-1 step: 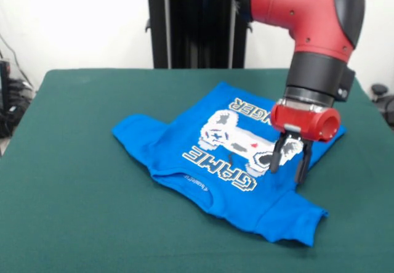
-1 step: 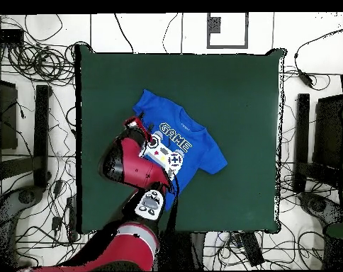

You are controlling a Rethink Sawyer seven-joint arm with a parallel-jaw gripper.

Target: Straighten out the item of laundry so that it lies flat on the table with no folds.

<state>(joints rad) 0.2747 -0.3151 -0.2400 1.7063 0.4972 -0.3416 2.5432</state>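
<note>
The item of laundry (image 1: 215,162), a bright blue T-shirt, lies print side up and slantwise on the green table (image 1: 74,211). Its collar faces the front-left. One sleeve sticks out at the left and the other at the front right. The white controller print and "GAME" show; the second word is partly hidden behind the wrist. My gripper (image 1: 288,173) points down over the shirt's right part, open, with nothing between its fingers (image 1: 275,159). I cannot tell whether the tips touch the cloth. In the overhead view the shirt (image 2: 188,138) lies about at the table's (image 2: 238,92) middle, and the red arm (image 2: 132,163) covers its lower left part.
The shirt's right edge lies close behind the arm in the front view. Green cloth extends far to the left and front of the shirt. Cables (image 2: 40,64) and black stands (image 2: 41,127) ring the table outside its edges.
</note>
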